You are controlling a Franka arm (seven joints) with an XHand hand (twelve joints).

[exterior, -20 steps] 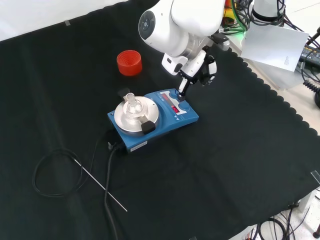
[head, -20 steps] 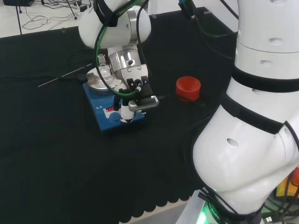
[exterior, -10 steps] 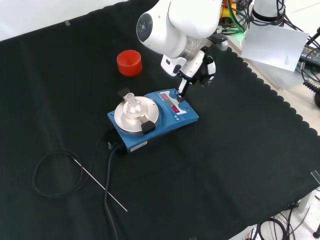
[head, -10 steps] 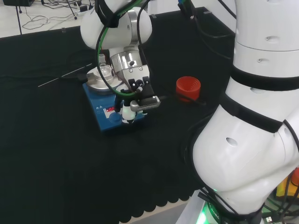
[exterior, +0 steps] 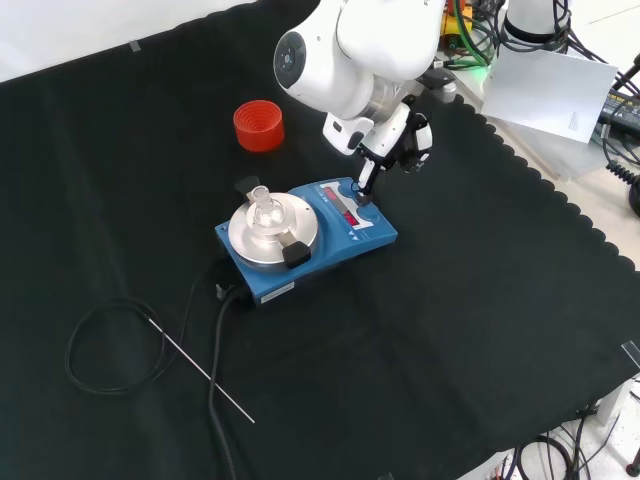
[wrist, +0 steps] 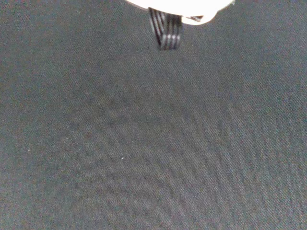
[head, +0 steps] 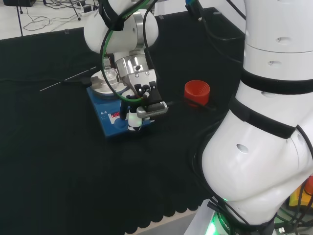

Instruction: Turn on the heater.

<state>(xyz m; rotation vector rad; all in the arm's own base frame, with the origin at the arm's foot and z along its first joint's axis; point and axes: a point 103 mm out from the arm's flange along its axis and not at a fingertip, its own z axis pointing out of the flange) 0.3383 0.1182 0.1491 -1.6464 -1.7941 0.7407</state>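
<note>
The heater (head: 108,128) is a blue box with a round silver plate (exterior: 262,243) and a lit red display (exterior: 347,216) on its front panel. A small clear flask (exterior: 262,208) stands on the plate. The hand (head: 145,104) hangs over the panel's corner nearest the arm, and one straight finger (head: 133,121) points down onto the knob there. In the front view the hand (exterior: 398,140) sits just above the heater (exterior: 300,275), its finger (exterior: 365,183) touching the panel's far right end. A black ribbed part of the hand (wrist: 165,33) shows over bare cloth in the wrist view.
A red ribbed ring (exterior: 259,125) stands on the cloth beyond the heater, also seen right of it as the red ring (head: 196,91). A black cable (exterior: 100,345) loops from the heater's back, and a thin metal rod (exterior: 200,370) lies beside it. The arm's white links (head: 264,122) fill the right.
The hand has shifted slightly, bringing its finger a little lower onto the knob at the panel's corner. The heater, flask and ring have stayed put.
</note>
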